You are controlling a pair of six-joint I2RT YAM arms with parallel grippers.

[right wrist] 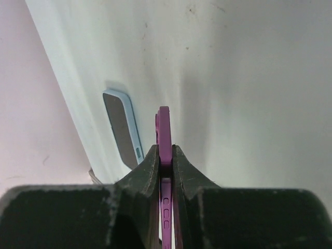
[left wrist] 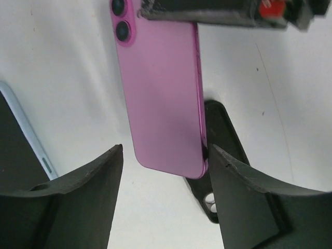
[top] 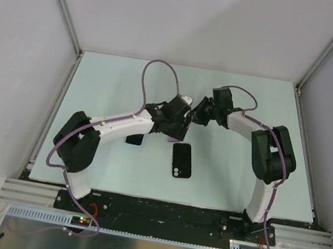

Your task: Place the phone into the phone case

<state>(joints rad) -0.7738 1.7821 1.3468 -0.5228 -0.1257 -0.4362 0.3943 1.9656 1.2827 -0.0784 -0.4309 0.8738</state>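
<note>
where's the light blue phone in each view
top external: light blue phone left of centre, partly hidden
left wrist: phone at the left edge
right wrist: phone left of centre
shared landmark: pink phone, just right of it in both wrist views

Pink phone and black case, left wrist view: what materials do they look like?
The pink flat-backed phone: the back looks like frosted glass or smooth plastic in a satin finish, with a soft even sheen and no sharp reflections; the two cannot be told apart here. The matte black phone case: likely soft plastic or silicone, dull, no glare, with a rounded lip.
</note>
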